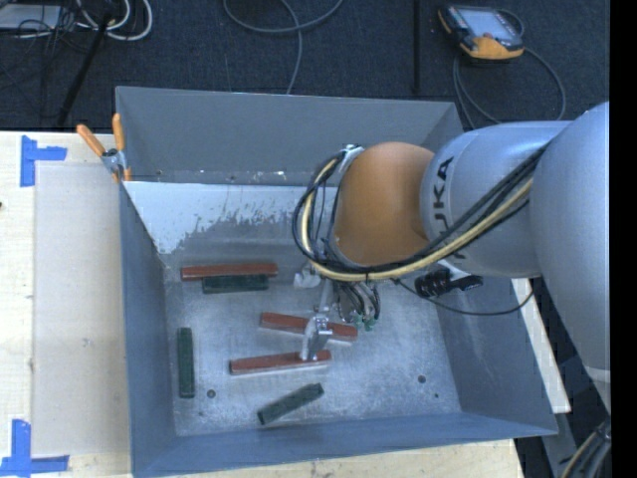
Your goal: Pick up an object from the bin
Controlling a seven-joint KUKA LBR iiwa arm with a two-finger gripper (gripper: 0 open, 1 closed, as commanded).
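Tool (318,339) low mid-bin (299,127), between upper red-brown bar (284,321) and lower red-brown bar (261,364) — whether open or closed, can't tell.

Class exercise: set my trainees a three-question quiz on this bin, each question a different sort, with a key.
1. True or false: three reddish-brown bars lie in the bin.
2. How many dark green bars are there? A two, B three, C five.
3. Fill in: the end effector is over bars coloured ___.
Key: 1 true; 2 B; 3 reddish-brown.
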